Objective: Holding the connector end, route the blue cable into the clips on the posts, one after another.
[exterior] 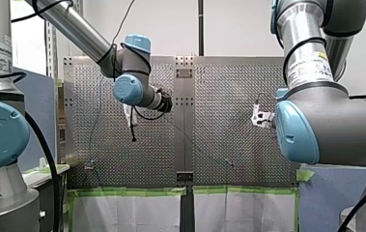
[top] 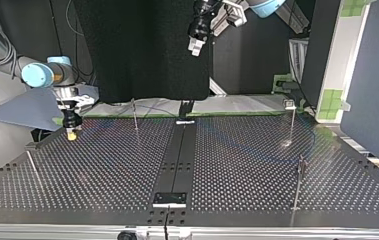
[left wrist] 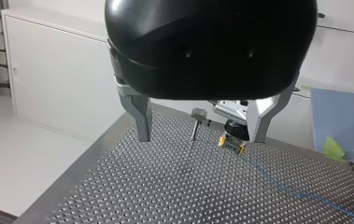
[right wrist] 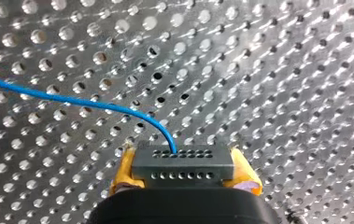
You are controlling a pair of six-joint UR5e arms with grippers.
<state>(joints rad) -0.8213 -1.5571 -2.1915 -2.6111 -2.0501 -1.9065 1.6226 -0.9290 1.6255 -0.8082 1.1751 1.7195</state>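
Note:
In the right wrist view my right gripper (right wrist: 184, 173) is shut, its yellow pads (right wrist: 124, 169) clamping a dark multi-hole connector (right wrist: 183, 161). The blue cable (right wrist: 72, 100) leaves the connector and curves away across the perforated plate. In the top view this gripper (top: 71, 132) is low over the table at the far left. My left gripper (left wrist: 200, 139) hangs high above the table with its metal fingers (left wrist: 142, 122) wide open and nothing between them. Past them I see a clip post (left wrist: 195, 123), my right gripper's yellow pads (left wrist: 233, 142) and the blue cable (left wrist: 282, 185) trailing off.
Thin posts stand around the perforated table (top: 102, 170): one at the back (top: 134, 114), one at the back right (top: 292, 122), one at the right (top: 299, 181), one at the left (top: 32, 169). A black rail (top: 179, 155) runs down the middle.

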